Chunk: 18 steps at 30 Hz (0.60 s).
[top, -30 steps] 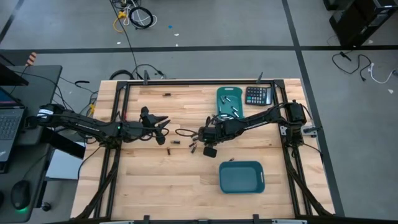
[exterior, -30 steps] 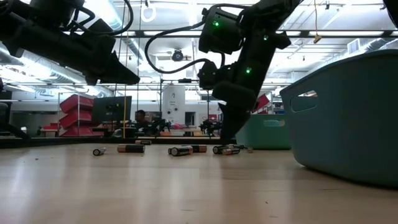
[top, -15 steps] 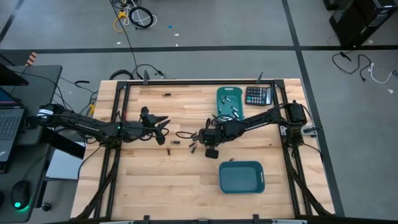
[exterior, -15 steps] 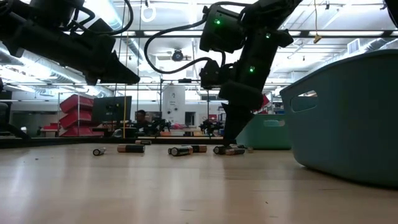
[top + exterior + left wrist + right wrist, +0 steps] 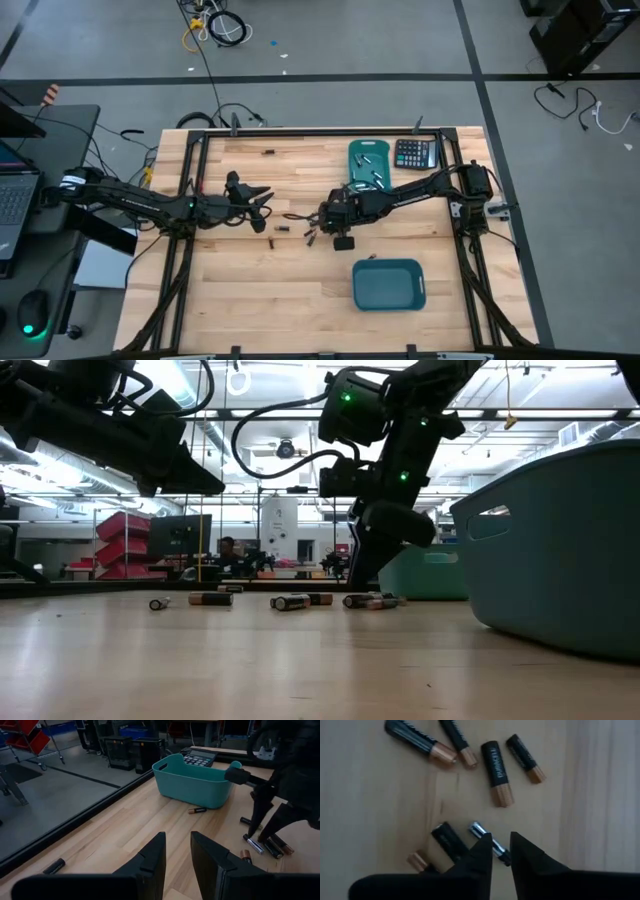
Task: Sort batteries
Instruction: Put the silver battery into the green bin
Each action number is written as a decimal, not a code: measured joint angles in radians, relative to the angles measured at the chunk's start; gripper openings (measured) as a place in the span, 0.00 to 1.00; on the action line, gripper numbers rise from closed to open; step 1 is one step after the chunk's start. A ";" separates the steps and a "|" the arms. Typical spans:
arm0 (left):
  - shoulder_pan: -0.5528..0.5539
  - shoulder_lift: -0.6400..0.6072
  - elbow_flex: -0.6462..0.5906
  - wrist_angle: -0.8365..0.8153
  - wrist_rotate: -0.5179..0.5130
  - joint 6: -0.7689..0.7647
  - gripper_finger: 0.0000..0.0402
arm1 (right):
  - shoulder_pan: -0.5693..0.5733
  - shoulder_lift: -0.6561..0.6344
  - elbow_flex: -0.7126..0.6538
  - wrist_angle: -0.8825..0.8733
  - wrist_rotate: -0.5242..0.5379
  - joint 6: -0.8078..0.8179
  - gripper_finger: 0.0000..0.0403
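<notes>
Bright, even overhead light fills the scene. In the low view, glaring ceiling strip lights backlight both dark arms into near silhouettes, and the big teal plastic bin [image 5: 560,550] close by looks soft. The pale wooden tabletop [image 5: 250,290] shows only faint shadows. The right wrist view is slightly blurred throughout.

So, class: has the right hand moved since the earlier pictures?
Yes. In the low view the right hand has turned a little, still low over the batteries on the table.

Loose batteries [image 5: 312,235] lie mid-table, between both arms; one bin [image 5: 368,165] behind, perhaps holding some; another [image 5: 389,284] nearer.
</notes>
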 joint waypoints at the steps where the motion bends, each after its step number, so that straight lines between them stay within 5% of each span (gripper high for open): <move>1: 0.000 0.000 0.000 0.000 0.000 0.000 0.23 | 0.000 0.000 0.000 0.000 0.000 -0.003 0.16; 18: 0.000 0.000 0.000 0.000 0.000 0.000 0.23 | 0.002 0.002 -0.020 0.033 0.000 0.000 0.25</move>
